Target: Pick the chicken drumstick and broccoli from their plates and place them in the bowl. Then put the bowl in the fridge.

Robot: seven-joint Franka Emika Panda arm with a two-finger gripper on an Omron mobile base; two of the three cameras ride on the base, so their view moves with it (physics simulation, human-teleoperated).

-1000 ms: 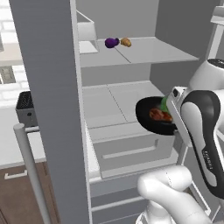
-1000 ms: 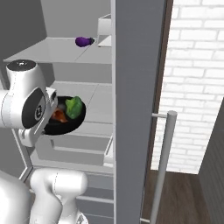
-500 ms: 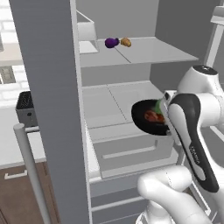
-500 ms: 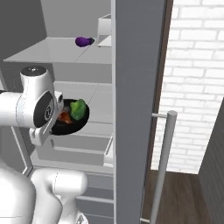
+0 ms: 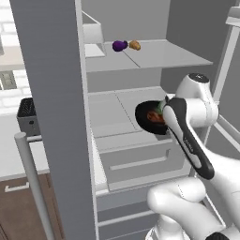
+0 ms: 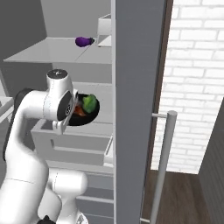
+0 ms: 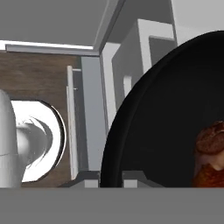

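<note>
Grey fridge (image 5: pixel 56 93) interior with its door swung open fills the left base view; pale shelves run back to the rear wall. On the upper shelf (image 5: pixel 154 54) sit a small purple item (image 5: pixel 119 45) and a tan item (image 5: pixel 135 45), just beside each other. The black bowl (image 5: pixel 149 117) hangs over the middle shelf, above the drawer (image 5: pixel 140 159), carried at the end of the white arm (image 5: pixel 187 131); the chicken drumstick (image 5: pixel 155 116) shows reddish inside it.

Right base view: the bowl (image 6: pixel 85 114) sits beside the wrist, tilted toward the camera, with the broccoli (image 6: pixel 89 103) and the drumstick (image 6: pixel 78 110) touching inside. The door handle (image 6: pixel 164 166) stands at right before a white brick wall (image 6: pixel 197 78).

Hand view: the bowl's (image 7: pixel 157 118) dark inner wall is close up, the drumstick (image 7: pixel 210 153) at its right edge. The gripper's fingers are clamped shut on the bowl's rim.
</note>
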